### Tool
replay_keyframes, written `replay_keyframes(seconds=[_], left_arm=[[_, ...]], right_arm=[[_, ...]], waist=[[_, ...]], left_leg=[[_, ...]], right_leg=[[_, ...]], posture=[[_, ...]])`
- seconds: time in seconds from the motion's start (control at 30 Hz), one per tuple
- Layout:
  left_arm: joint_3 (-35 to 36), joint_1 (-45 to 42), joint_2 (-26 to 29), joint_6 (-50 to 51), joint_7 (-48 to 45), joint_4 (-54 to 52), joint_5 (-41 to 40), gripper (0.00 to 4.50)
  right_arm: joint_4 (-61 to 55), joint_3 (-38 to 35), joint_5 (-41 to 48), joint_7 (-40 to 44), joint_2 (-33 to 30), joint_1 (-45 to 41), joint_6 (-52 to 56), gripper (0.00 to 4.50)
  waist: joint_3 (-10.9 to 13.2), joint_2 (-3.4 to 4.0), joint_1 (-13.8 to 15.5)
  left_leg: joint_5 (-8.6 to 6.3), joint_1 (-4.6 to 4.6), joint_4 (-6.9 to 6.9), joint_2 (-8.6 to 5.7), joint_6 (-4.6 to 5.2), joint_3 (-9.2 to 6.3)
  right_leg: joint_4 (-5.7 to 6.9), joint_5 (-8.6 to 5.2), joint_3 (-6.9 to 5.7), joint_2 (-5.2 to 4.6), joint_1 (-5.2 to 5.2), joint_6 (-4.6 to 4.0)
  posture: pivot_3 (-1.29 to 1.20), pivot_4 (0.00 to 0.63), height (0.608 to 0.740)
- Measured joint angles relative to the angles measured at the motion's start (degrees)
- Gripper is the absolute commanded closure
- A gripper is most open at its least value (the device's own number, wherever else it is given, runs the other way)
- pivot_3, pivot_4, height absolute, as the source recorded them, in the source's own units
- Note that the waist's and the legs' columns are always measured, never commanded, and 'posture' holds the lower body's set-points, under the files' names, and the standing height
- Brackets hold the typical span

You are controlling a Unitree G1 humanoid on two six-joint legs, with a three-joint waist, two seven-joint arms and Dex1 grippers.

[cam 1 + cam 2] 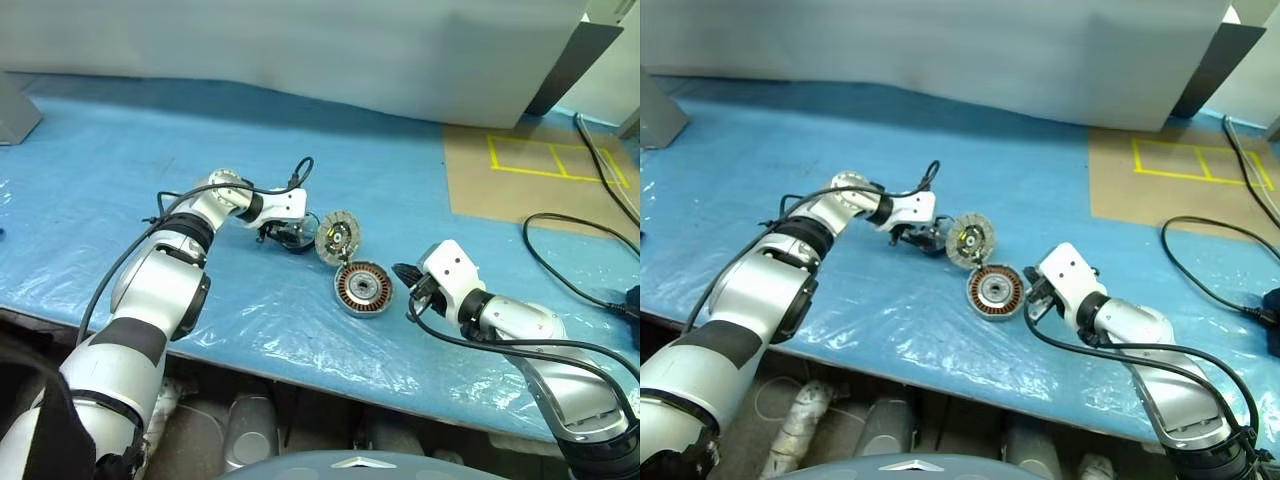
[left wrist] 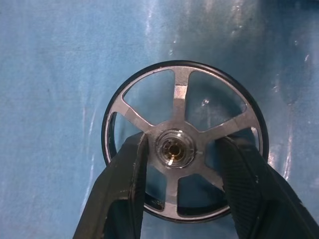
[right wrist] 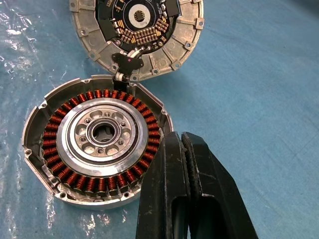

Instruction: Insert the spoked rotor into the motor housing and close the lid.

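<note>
Blue plastic sheet covers the counter in the head views. On it lies the motor housing, open, with the lid tilted up at its far edge. The left gripper is just beside the lid; the right gripper rests near the housing.

From the left wrist, the spoked rotor lies flat on the sheet, and the fingers stand at half width on both sides of its hub, perhaps not yet gripping. If they press on a spoke only, the rotor may slip or tilt.

From the right wrist, the fingers are pressed together and hold nothing. This view shows the copper windings, which the head views give only small.
</note>
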Motion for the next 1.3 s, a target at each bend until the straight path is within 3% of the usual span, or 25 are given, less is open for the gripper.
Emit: replay_keyframes(seconds=[0.3, 0.4, 0.63, 0.93, 1.17, 1.3], left_arm=[[-0.1, 0.1, 0.0, 0.0, -0.4, -0.1, 0.2, 2.33], [0.3, 0.3, 0.4, -0.3, -2.5, -0.7, -0.3, 2.8], [4.3, 1.2, 0.8, 1.2, -6.8, -0.8, -4.9, 2.8], [7.1, 2.7, 5.7, 1.8, -11.3, -2.6, -8.7, 2.8], [12.9, 4.7, 10.0, 7.6, -15.9, -10.5, -16.5, 2.8], [16.2, 7.1, 10.9, 15.3, -18.6, -20.1, -23.0, 2.8]], right_arm=[[0.0, 0.1, -0.3, 0.0, 0.0, 0.2, 0.0, 4.5], [0.0, 0.1, -0.3, 0.0, 0.0, 0.2, 0.0, 4.5], [0.0, 0.1, -0.1, 0.0, 0.1, 0.0, 0.0, 4.5], [3.5, 0.2, 0.0, 1.5, 0.1, -4.9, -1.4, 4.5], [6.9, 0.8, 0.9, 3.9, 0.3, -8.2, -2.7, 4.5], [7.1, -2.5, 4.4, 5.6, 0.7, -9.6, -3.0, 4.5]], waist=[[0.0, 0.0, 0.0], [0.0, 0.01, 0.0], [0.0, 0.04, 0.0], [0.0, 0.06, -0.2], [0.0, 0.08, -0.2], [0.1, 0.1, -0.1]], left_leg=[[0.0, 0.02, 0.01, 0.0, 0.0, 0.0], [0.0, 0.03, -0.02, 0.0, 0.0, 0.01], [0.0, -0.07, -0.08, -0.01, 0.0, 0.02], [0.0, -0.21, -0.22, 0.0, 0.0, 0.03], [0.0, -0.31, -0.32, 0.0, -0.01, 0.04], [0.0, -0.34, -0.33, 0.01, 0.0, 0.05]], right_leg=[[-0.01, -0.01, 0.03, -0.01, 0.0, -0.01], [-0.05, -0.01, 0.04, -0.01, 0.0, -0.01], [-0.17, 0.0, 0.02, -0.02, -0.04, -0.01], [-0.22, 0.0, 0.0, 0.03, -0.2, -0.01], [-0.33, 0.0, -0.05, 0.03, -0.26, -0.02], [-0.34, 0.0, -0.05, 0.0, -0.26, -0.02]], posture=[[0.0, 0.15, 0.74], [0.0, 0.15, 0.74], [0.0, 0.15, 0.74], [0.0, 0.15, 0.74], [0.0, 0.15, 0.74], [0.0, 0.15, 0.74]])
